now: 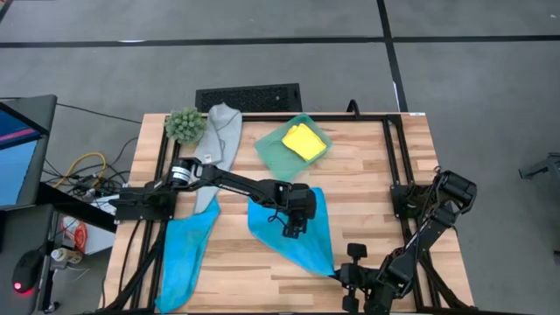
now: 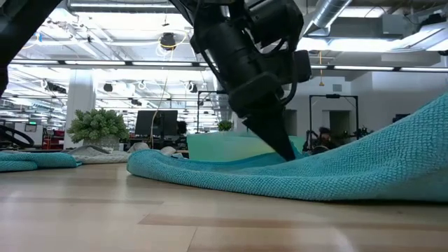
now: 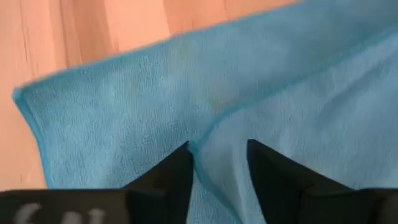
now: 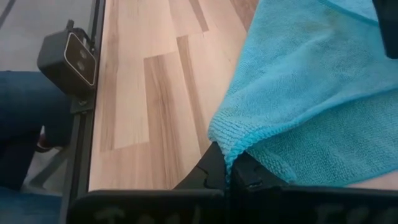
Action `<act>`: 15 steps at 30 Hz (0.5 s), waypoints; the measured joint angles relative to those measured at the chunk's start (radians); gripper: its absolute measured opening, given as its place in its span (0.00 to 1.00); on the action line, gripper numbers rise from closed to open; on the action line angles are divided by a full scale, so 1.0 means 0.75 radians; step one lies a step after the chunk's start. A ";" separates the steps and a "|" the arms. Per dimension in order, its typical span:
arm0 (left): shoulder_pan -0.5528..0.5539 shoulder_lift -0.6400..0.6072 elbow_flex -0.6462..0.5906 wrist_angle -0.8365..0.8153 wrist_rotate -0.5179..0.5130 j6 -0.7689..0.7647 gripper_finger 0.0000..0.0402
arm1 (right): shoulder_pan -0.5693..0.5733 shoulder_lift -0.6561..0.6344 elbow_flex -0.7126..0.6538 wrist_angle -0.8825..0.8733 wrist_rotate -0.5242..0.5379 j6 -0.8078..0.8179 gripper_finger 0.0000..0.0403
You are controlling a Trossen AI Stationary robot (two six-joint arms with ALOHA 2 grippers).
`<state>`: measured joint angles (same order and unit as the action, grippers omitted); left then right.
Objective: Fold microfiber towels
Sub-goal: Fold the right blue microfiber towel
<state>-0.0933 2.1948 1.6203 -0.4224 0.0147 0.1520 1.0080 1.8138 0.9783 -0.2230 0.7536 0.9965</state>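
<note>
Blue towel point(image 1: 302, 229) lies mid-table point(image 1: 367, 175), long axis diagonal from centre toward the near right corner. Left tool point(image 1: 290, 233) presses down on it, fingers point(image 3: 171, 177) apart astride a raised fold edge. Right tool point(image 4: 229, 177) is clamped on the towel's near corner. Second blue towel point(image 1: 185, 249) lies left, grey towel point(image 1: 220, 140) by the plant ball point(image 1: 185, 124), yellow towel point(image 1: 303, 140) folded in the tray point(image 1: 278, 150).

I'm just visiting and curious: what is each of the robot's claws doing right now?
Left gripper: open, fingers straddling a folded edge of the blue towel.
Right gripper: shut on that towel's corner at the table's near edge.
</note>
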 joint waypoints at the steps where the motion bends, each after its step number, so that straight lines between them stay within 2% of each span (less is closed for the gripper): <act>1: 0.000 0.000 0.000 0.023 0.000 0.002 0.31 | 0.000 0.000 0.000 0.000 0.000 0.002 0.02; 11: -0.001 0.000 0.000 0.058 0.017 0.003 0.06 | -0.001 0.000 0.000 0.000 -0.001 0.002 0.03; 15: -0.001 0.000 0.000 0.050 -0.017 -0.015 0.01 | -0.001 0.000 0.000 0.001 -0.001 0.002 0.03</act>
<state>-0.0937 2.1948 1.6203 -0.3849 0.0018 0.1406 1.0077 1.8141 0.9783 -0.2226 0.7532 0.9982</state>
